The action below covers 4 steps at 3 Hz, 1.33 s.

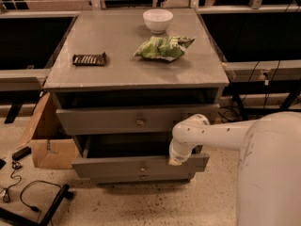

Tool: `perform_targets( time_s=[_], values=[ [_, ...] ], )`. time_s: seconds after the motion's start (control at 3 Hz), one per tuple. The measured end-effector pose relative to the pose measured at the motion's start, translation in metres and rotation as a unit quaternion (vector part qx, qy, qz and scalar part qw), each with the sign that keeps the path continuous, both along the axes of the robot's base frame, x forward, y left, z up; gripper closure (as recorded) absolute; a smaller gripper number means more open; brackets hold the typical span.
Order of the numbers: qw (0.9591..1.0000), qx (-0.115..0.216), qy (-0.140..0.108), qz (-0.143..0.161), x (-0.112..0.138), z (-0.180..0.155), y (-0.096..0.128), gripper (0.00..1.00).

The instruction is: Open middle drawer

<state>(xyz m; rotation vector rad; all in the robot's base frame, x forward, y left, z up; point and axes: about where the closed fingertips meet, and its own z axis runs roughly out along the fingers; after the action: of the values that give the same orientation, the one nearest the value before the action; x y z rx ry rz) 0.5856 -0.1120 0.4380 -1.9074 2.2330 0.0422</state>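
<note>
The grey cabinet (pixel 136 74) has three drawers. The middle drawer (pixel 117 165) stands pulled out toward me, its dark inside showing above its flat front, with its small brass knob (pixel 142 168) at the centre. My white arm (pixel 221 131) reaches in from the right and bends down. My gripper (pixel 175 161) is at the top edge of the middle drawer's front, right of the knob. The lowest drawer (pixel 141 177) sits shut just below.
The uppermost drawer (pixel 136 120) sticks out a little. On the cabinet top lie a white bowl (pixel 157 19), a green chip bag (pixel 162 47) and a dark snack bar (pixel 89 59). A cardboard box (pixel 49 142) and cables (pixel 23 194) lie on the floor at left.
</note>
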Motion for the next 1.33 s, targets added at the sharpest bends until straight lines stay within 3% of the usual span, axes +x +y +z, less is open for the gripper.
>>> perform_targets(
  time_s=[0.67,1.0,1.33],
  values=[
    [0.9999,0.007,0.012,-0.011,-0.02,0.0,-0.007,1.0],
    [0.9995,0.027,0.004,-0.016,-0.027,0.01,0.0,1.0],
    [0.9991,0.034,0.015,-0.023,-0.043,0.006,-0.006,1.0]
  ],
)
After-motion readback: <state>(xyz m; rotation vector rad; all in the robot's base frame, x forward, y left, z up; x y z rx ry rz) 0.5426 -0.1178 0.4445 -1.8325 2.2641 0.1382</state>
